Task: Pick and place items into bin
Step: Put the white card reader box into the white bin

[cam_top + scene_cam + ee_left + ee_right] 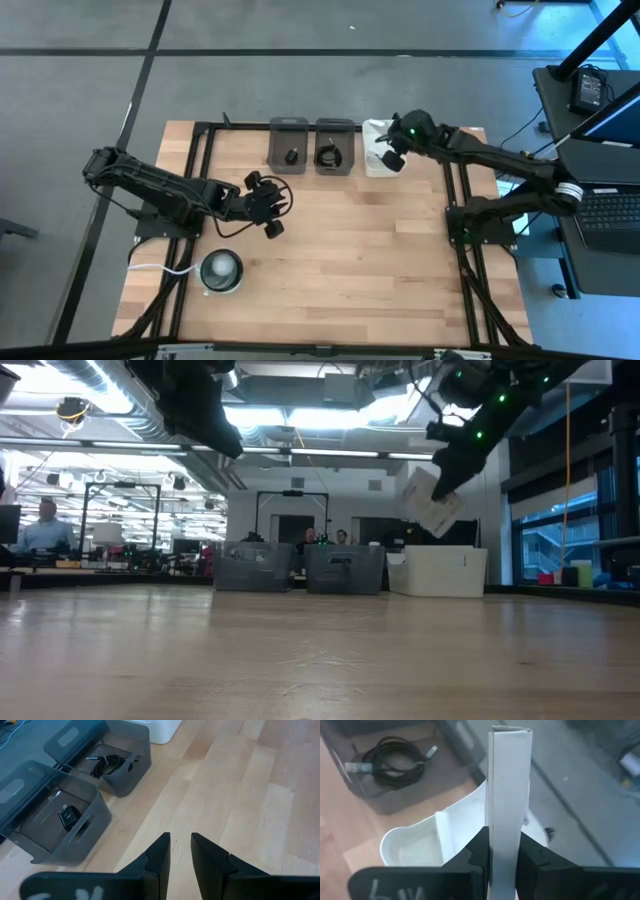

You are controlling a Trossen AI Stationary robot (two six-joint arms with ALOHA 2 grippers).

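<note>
high view: the right gripper [392, 157] reaches out over the white bin [375, 130], fingers clamped on a flat white packet [507, 795] held edge-up above it. the left gripper [268, 205] hovers mid-table, fingers slightly parted, empty.

The middle of the pale wooden tabletop [340, 240] is left open for passage. The far edge is blocked by two grey plastic bins [289, 146] [334, 146] and a white bin [374, 150] standing in a row. Near the front left, a round grey-white disc [221, 271] with a white cord [160, 268] is found.
</note>
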